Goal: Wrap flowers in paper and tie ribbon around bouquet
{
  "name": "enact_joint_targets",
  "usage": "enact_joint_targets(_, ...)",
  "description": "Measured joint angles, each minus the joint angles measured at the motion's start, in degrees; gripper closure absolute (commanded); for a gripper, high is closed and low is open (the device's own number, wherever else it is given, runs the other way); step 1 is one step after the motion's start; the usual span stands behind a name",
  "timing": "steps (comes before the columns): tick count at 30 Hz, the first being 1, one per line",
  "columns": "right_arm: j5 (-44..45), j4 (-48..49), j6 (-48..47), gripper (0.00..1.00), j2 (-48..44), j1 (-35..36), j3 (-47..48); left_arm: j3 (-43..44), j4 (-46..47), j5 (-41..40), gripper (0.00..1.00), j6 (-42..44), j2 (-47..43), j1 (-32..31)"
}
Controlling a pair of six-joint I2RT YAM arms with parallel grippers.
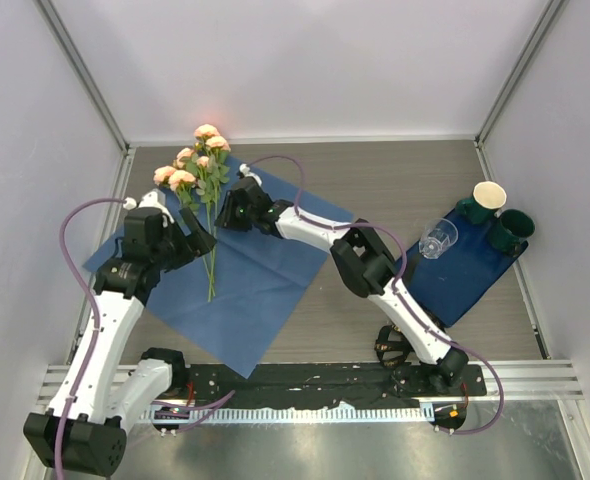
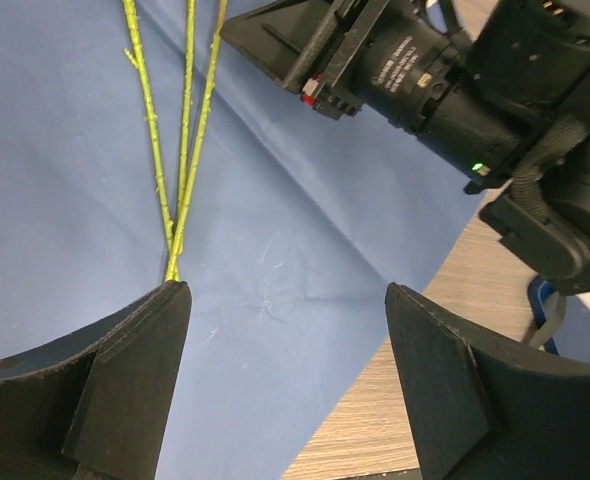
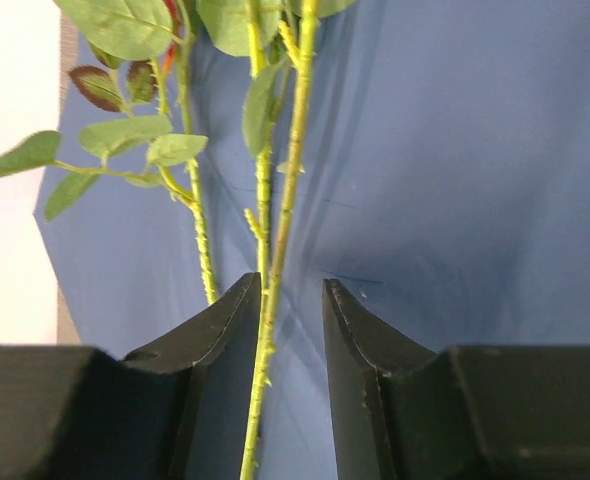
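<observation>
Worktop point(image 1: 395, 180): grey-brown wood grain, walled on three sides, stretching out ahead of me.
Paper point(image 1: 255, 290): large blue sheet, flat on the worktop to my left, turned corner-on.
Mat point(image 1: 465, 285): smaller dark navy sheet, flat to my right, apart from the paper.

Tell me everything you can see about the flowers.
A few peach-pink roses, the flowers have long thin green thorny stems and green leaves. They lie flat on the blue paper, blooms past its far corner, cut ends meeting toward the arms. The open right gripper straddles one stem; the open left gripper hovers high above the stems.
</observation>
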Motion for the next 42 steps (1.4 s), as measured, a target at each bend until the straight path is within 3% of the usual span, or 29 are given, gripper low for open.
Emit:
enact_joint_targets(6, 0.04, -3.61, -3.56, 0.61, -2.51, -0.31, -3.65, -0.68, -0.02, 0.02, 0.34, 0.52, 8.02, 0.28)
enact_joint_targets(11, -1.49, -4.74, -8.41, 0.61, -15.72, -0.37, -21.35, -0.48, -0.11, 3.13, 0.56, 0.28, 19.43, 2.34)
enact_joint_targets(17, -2.56, -2.64, -16.02, 0.58, -36.98, -0.35, -45.9, -3.91, 2.05, 3.56, 0.69, -4.48, 23.61, 6.64)
enact_joint_targets(22, -2.29, -0.28, -19.26, 0.58, -46.21, -0.33, -58.34, -6.58, 3.52, -1.86, 0.76, -7.63, 26.93, 9.77)
enact_joint_targets(29, 2.97, -0.33, -22.71, 0.56, -46.58, -0.79, -60.67, -1.11, 4.13, -8.17, 0.79, -7.89, 37.92, 13.97)
enact_joint_targets(31, 6.27, -2.27, -24.15, 0.56, -45.16, -1.29, -57.9, 1.99, 4.22, -9.55, 0.84, -7.85, 40.54, 14.47)
enact_joint_targets(37, 14.4, -4.24, -27.65, 0.57, -37.62, -3.02, -48.7, 10.51, 5.2, -10.29, 0.87, -8.17, 49.11, 15.19)
enact_joint_targets(42, 14.23, -4.22, -25.81, 0.4, -38.05, -5.33, -51.69, 13.4, 5.05, -9.79, 0.88, -9.03, 53.42, 15.3)
